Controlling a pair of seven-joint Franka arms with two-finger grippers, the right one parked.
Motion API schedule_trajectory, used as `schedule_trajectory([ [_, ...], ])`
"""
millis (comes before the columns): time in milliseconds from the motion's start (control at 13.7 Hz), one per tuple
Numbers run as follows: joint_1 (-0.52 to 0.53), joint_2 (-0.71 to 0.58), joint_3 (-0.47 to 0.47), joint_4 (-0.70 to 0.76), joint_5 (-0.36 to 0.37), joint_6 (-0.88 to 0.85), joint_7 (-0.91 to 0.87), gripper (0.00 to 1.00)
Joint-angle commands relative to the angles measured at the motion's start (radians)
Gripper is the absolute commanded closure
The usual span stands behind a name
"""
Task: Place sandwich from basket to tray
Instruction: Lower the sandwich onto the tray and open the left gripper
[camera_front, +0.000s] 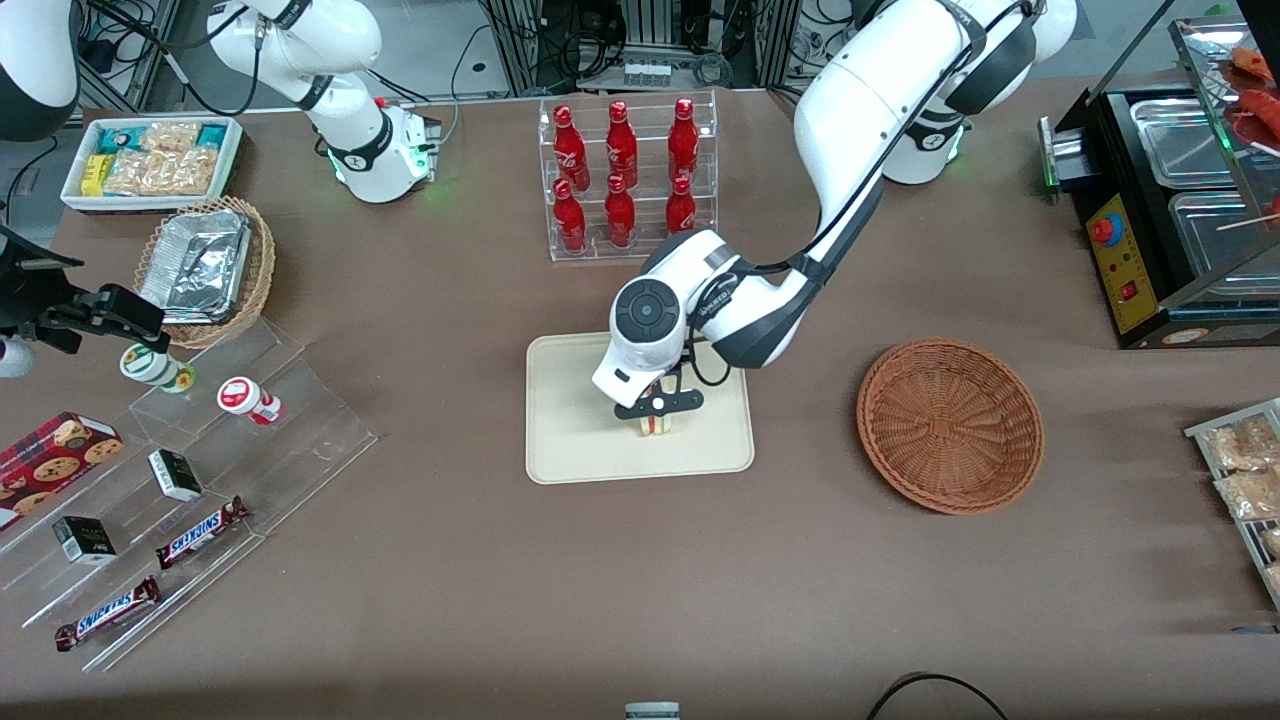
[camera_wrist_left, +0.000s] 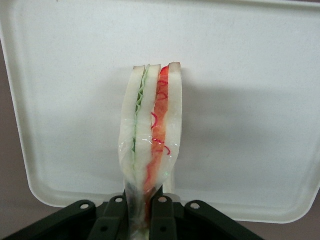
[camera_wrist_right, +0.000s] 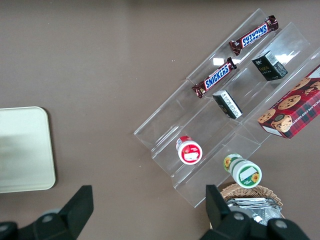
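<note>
The end effector (camera_front: 657, 411) hangs over the cream tray (camera_front: 570, 440), its fingers (camera_wrist_left: 116, 216) clamped on the sandwich (camera_front: 657, 424); in the left wrist view the sandwich (camera_wrist_left: 150, 135) stands on edge between the two black fingers, its cut face showing pale bread with a green layer and a red layer under clear wrap, pinched narrow where the fingers grip it; the tray (camera_wrist_left: 250, 100) fills most of that view beneath it, and whether the sandwich touches the tray surface cannot be told; the reddish-brown wicker basket (camera_front: 950, 425) sits on the brown bench (camera_front: 450, 560) beside the tray, toward the working arm's end, apart from it, with nothing in it; farther from the front camera than the tray stands a clear rack of red bottles (camera_front: 625, 175); toward the parked arm's end lie a tan wicker basket holding foil trays (camera_front: 205, 265), a white bin of snack packets (camera_front: 150, 160), and a clear stepped stand (camera_front: 190, 500) carrying Snickers bars (camera_front: 200, 532) and small boxes; in the right wrist view one end of the tray (camera_wrist_right: 25, 150) shows beside that stand (camera_wrist_right: 225, 105).
</note>
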Motion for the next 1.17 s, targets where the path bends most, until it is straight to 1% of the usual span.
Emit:
schedule_trajectory([
  [0, -0.021, 0.028, 0.017, 0.040, 0.022, 0.026, -0.025, 1.00],
  [510, -0.021, 0.065, 0.018, 0.055, 0.024, 0.048, -0.070, 1.00],
  [583, -0.023, 0.068, 0.021, 0.055, 0.033, 0.051, -0.076, 1.00],
  [656, -0.023, 0.069, 0.021, 0.057, 0.044, 0.051, -0.076, 0.89],
  [728, -0.023, 0.069, 0.021, 0.057, 0.044, 0.051, -0.074, 0.26],
  [801, -0.023, 0.068, 0.021, 0.057, 0.044, 0.051, -0.074, 0.00],
  [1093, -0.017, 0.037, 0.020, 0.058, 0.041, 0.033, -0.071, 0.00],
])
